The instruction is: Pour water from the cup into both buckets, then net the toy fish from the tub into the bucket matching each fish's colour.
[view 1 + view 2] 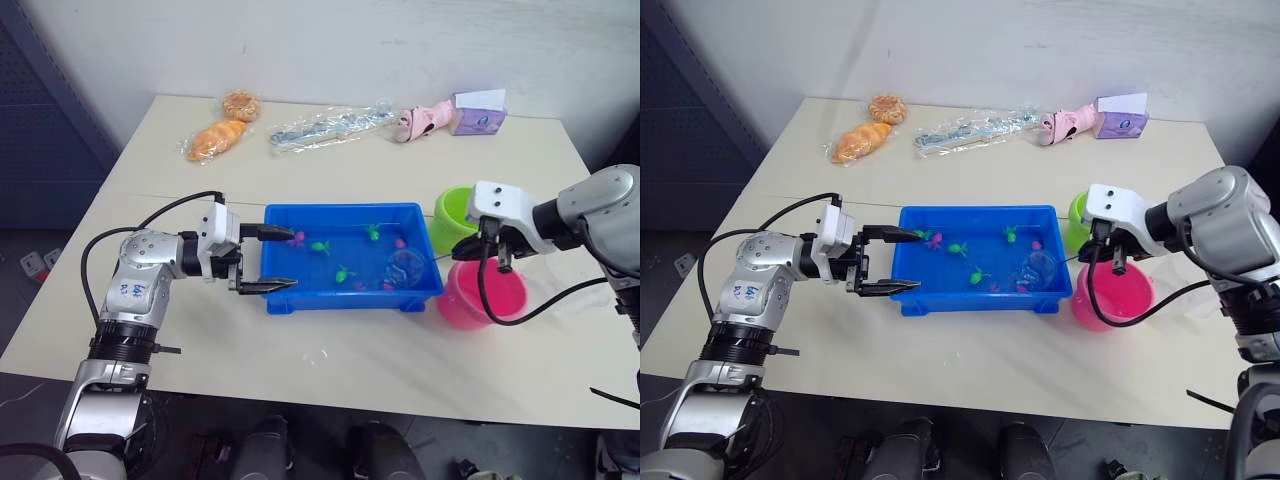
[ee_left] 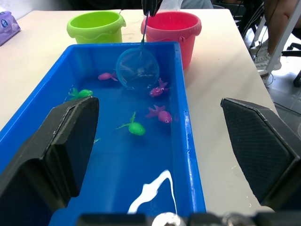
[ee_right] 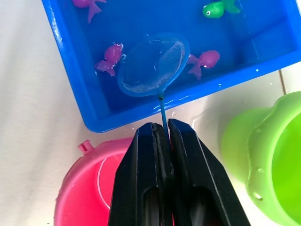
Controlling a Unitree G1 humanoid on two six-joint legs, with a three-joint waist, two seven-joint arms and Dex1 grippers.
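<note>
With right pincer [image 3: 163, 129] pinching the net [image 3: 154, 64] over the tub [image 1: 300, 298] and left pincer [image 1: 268, 259] spread at its rim, netting underway; next, scoop a pink fish [image 3: 109, 58].

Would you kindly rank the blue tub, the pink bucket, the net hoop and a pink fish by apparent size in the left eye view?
1. Blue tub, clearly largest.
2. Pink bucket.
3. Net hoop, noticeably smaller than the bucket.
4. Pink fish, tiniest.
Nearness hardly matters: all sit at a similar distance.
</note>
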